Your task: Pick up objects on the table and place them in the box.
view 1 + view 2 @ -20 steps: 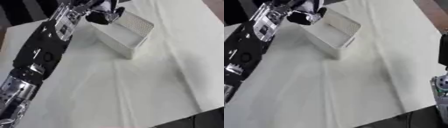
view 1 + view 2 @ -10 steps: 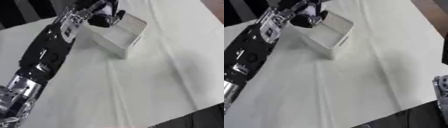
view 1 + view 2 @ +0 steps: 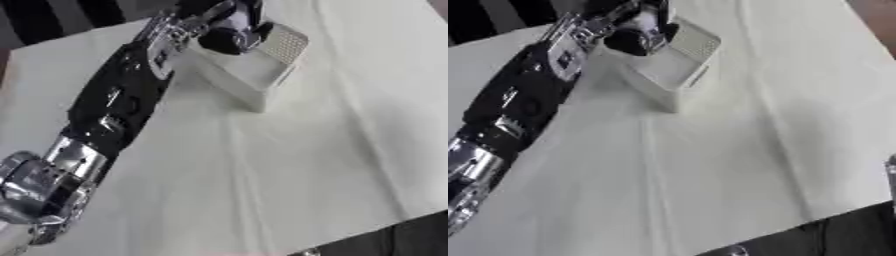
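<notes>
While the left hand (image 3: 229, 31) hovers over the white box (image 3: 249, 70) near the worktop's (image 3: 289, 170) far edge, fingers curled around a whitish object (image 3: 220, 43), seemingly light, gripped across its body.

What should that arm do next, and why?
Probably open the fingers and let go. The left hand is over the white box, curled around something whitish that I cannot identify, so the thing should fall inside.

The left robot hand (image 3: 229, 31), fingers curled around a whitish object (image 3: 219, 41), hangs over the white box (image 3: 262, 70).
</notes>
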`<state>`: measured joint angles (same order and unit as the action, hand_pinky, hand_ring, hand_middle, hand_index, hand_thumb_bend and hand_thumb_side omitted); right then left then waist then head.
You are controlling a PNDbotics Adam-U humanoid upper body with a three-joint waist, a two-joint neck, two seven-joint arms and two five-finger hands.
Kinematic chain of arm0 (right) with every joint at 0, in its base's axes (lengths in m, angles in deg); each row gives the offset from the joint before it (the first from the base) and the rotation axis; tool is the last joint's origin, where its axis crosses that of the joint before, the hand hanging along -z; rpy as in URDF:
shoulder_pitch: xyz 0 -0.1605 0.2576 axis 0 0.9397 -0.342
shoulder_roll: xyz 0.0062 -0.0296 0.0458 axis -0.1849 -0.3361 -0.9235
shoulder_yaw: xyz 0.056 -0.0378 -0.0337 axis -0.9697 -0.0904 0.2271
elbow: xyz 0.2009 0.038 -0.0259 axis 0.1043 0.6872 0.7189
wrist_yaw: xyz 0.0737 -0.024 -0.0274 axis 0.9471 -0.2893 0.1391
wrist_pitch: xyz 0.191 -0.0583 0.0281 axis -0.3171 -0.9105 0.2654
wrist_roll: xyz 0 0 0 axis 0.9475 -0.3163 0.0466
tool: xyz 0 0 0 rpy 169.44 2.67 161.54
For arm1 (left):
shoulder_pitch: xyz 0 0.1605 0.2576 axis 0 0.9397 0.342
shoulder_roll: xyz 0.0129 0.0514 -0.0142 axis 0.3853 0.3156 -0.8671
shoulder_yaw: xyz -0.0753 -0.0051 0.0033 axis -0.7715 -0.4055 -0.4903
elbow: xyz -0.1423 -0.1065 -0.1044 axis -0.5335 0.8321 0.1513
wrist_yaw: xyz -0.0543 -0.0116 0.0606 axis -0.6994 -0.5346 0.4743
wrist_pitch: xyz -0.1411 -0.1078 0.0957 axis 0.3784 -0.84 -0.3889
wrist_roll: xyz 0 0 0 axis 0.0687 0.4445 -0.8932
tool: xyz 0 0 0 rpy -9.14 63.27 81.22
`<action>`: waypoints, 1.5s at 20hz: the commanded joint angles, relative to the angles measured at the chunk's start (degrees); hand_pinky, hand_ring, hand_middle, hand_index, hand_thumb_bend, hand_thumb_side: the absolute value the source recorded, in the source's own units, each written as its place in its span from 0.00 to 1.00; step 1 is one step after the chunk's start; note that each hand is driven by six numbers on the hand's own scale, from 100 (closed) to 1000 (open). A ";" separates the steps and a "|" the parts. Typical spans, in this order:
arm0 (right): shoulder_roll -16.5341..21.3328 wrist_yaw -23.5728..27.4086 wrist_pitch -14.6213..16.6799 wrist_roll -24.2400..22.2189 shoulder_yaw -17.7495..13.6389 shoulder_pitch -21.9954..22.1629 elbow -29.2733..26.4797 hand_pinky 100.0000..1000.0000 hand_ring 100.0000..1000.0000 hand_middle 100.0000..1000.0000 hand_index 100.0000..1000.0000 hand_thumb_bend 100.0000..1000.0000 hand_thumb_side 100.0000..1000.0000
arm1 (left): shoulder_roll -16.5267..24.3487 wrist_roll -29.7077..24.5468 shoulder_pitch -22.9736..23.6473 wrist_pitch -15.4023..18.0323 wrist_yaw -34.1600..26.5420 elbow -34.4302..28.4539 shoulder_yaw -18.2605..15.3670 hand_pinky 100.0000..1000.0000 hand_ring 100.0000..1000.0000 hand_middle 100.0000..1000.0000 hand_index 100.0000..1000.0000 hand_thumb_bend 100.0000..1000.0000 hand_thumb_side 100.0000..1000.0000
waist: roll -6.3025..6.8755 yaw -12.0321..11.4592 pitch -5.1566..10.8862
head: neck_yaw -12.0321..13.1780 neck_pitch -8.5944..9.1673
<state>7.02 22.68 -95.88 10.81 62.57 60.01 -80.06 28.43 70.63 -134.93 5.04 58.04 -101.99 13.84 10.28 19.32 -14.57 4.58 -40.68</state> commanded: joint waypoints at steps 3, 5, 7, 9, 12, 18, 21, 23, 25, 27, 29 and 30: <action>0.36 -0.29 -0.07 -0.37 -0.04 -0.92 -0.85 0.40 0.48 0.61 0.72 0.00 0.88 | 0.27 -5.80 -1.36 1.70 -5.62 0.71 -0.18 0.09 0.36 0.54 0.67 0.00 0.41 | -1.09 0.12 0.78 | 1.35 1.52; 0.32 -0.28 -0.10 -0.45 -0.02 -0.94 -0.73 0.40 0.48 0.61 0.72 0.00 0.88 | 0.17 -8.63 -1.31 1.73 -8.48 0.61 -0.20 0.32 0.47 0.68 0.74 0.00 0.46 | -1.31 -0.04 0.85 | 1.94 1.88; 0.28 -0.30 -0.13 -0.55 0.01 -0.98 -0.58 0.40 0.48 0.61 0.72 0.00 0.88 | 0.12 -11.37 -1.33 1.74 -11.73 0.57 -0.33 0.57 0.64 0.83 0.83 0.00 0.55 | -1.53 -0.18 0.93 | 2.14 2.06; 0.25 -0.31 -0.16 -0.66 0.04 -0.95 -0.43 0.40 0.48 0.61 0.72 0.00 0.88 | 0.20 -13.73 -1.34 1.74 -14.79 0.28 -0.48 0.69 0.74 0.93 0.89 0.00 0.61 | -1.75 -0.30 1.04 | 2.04 2.15; 0.23 -0.29 -0.23 -0.79 0.07 -0.88 -0.21 0.40 0.48 0.61 0.72 0.00 0.88 | 0.44 -16.33 -1.25 1.74 -18.40 -0.33 -0.68 0.78 0.82 0.99 0.95 0.00 0.66 | -2.07 -0.48 1.18 | 1.93 2.37; 0.21 -0.34 -0.33 -1.02 0.09 -0.68 0.18 0.40 0.48 0.61 0.72 0.00 0.88 | 1.00 -19.03 -1.01 1.66 -22.79 -1.69 -0.96 0.87 0.88 1.00 1.00 0.00 0.74 | -2.64 -1.12 1.62 | 2.11 2.73; 0.17 -0.42 -0.35 -1.14 0.11 -0.57 0.36 0.40 0.48 0.61 0.72 0.00 0.88 | 1.26 -20.18 -1.00 1.40 -24.27 -2.10 -1.05 0.89 0.90 1.00 1.00 0.00 0.79 | -2.89 -1.43 1.88 | 2.13 2.85; 0.16 -0.49 -0.36 -1.21 0.12 -0.54 0.42 0.40 0.48 0.61 0.72 0.00 0.88 | 1.39 -21.12 -1.02 1.20 -24.97 -2.21 -1.12 0.91 0.91 1.00 1.00 0.00 0.81 | -3.01 -1.59 2.00 | 2.14 2.99; 0.12 -0.50 -0.36 -1.26 0.15 -0.43 0.47 0.40 0.48 0.61 0.72 0.00 0.88 | 1.45 -22.18 -1.04 1.00 -25.62 -2.23 -1.21 0.94 0.93 1.00 1.00 0.00 0.86 | -3.09 -1.67 2.11 | 2.12 3.07; 0.10 -0.53 -0.35 -1.30 0.16 -0.38 0.49 0.40 0.48 0.61 0.72 0.00 0.88 | 1.55 -23.13 -1.04 0.84 -26.35 -2.31 -1.37 0.94 0.93 1.00 1.00 0.00 0.86 | -3.13 -1.72 2.21 | 2.09 3.17; 0.09 -0.60 -0.37 -1.31 0.15 -0.28 0.51 0.40 0.48 0.61 0.72 0.00 0.88 | 1.70 -23.44 -0.94 0.59 -27.39 -2.55 -1.67 0.94 0.93 1.00 1.00 0.00 0.85 | -3.21 -1.83 2.39 | 2.01 3.22; 0.10 -0.64 -0.40 -1.32 0.14 -0.18 0.55 0.40 0.48 0.61 0.72 0.00 0.88 | 1.84 -23.43 -0.88 0.41 -27.96 -2.77 -1.80 0.95 0.93 1.00 1.00 0.00 0.84 | -3.26 -1.99 2.54 | 1.97 3.19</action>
<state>6.94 22.23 -96.32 9.59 62.89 59.96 -78.95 28.62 52.24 -134.88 0.77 31.16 -103.42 12.89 7.92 17.38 -13.57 6.30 -38.20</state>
